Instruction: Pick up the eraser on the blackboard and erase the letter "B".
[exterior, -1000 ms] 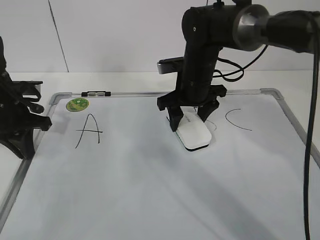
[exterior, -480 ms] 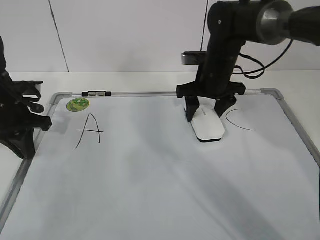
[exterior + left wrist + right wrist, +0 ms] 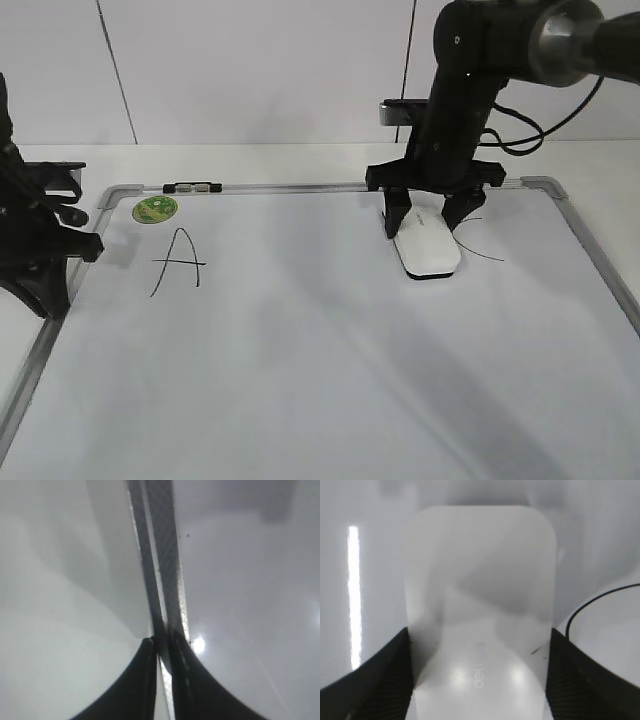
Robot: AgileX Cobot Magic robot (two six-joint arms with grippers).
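Blackboard (image 3: 300,380) flat on white table (image 3: 260,160) before pale wall (image 3: 250,60); right gripper (image 3: 432,220) clamped on eraser (image 3: 426,249) lying on board left of "C" (image 3: 476,240); left gripper (image 3: 161,650) pinched together over board frame.

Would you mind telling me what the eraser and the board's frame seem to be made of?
The eraser looks like smooth white plastic, slightly glossy, with a dark underside, probably felt. The board's frame looks like thin grey metal, judging by its sheen; its corner pieces may be plastic.
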